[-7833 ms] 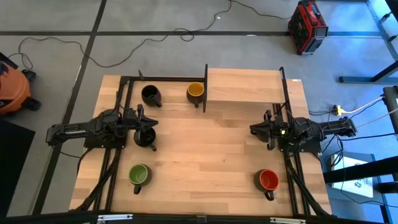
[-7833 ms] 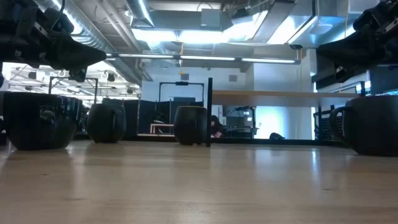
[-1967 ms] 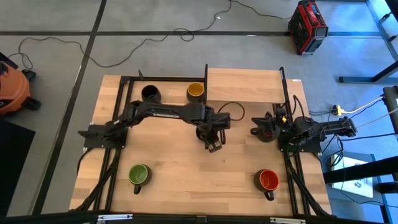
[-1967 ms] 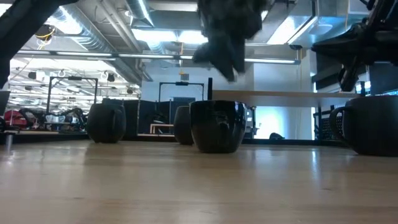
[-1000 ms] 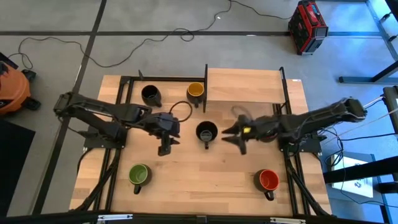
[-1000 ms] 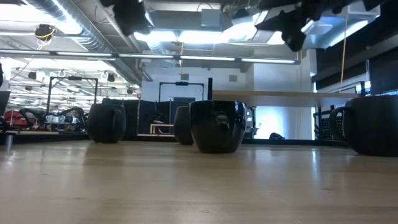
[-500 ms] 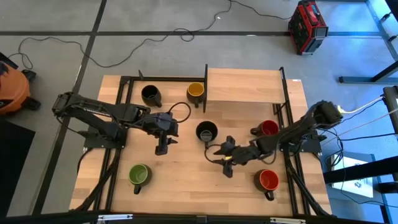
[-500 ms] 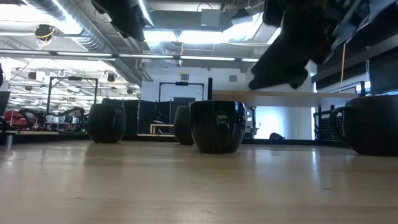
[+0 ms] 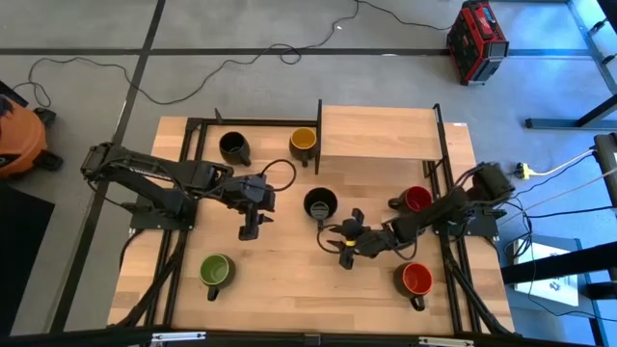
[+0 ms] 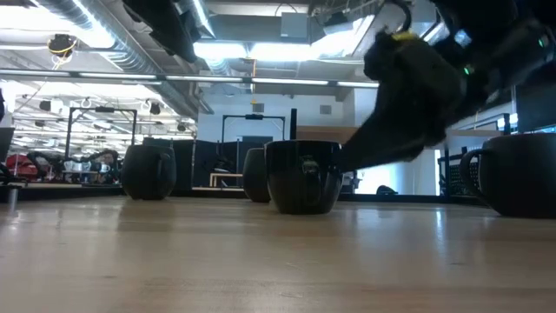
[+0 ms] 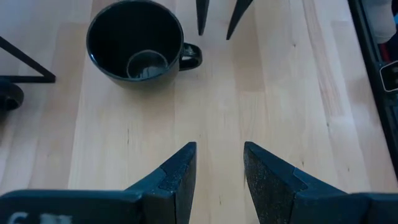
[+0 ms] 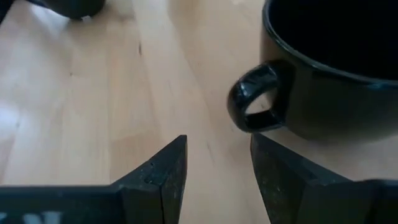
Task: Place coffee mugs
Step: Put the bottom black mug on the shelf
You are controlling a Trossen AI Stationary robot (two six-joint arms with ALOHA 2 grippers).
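Several dark coffee mugs stand on their bases on the wooden table (image 9: pixel 289 289). A black-inside mug (image 9: pixel 320 204) stands mid-table, its handle (image 12: pixel 255 106) toward the near edge. My right gripper (image 9: pixel 335 241) is open and low, just short of that handle without touching it. My left gripper (image 9: pixel 251 228) hangs open to the mug's left. Other mugs: black (image 9: pixel 234 147), yellow (image 9: pixel 303 142), red (image 9: pixel 416 199), orange-red (image 9: pixel 415 280), green (image 9: pixel 215 273).
A raised wooden shelf (image 9: pixel 378 133) fills the far right of the table, with black frame rails (image 9: pixel 255 122) along the far edge. On the floor are an orange vacuum (image 9: pixel 19 135), a red box (image 9: pixel 476 40) and cables.
My right gripper has swung from over the red mug leftward, toward the table's near edge and down, and now points at the mug's handle. The arm's move has uncovered the red mug. The middle mug has moved from under my left gripper to mid-table.
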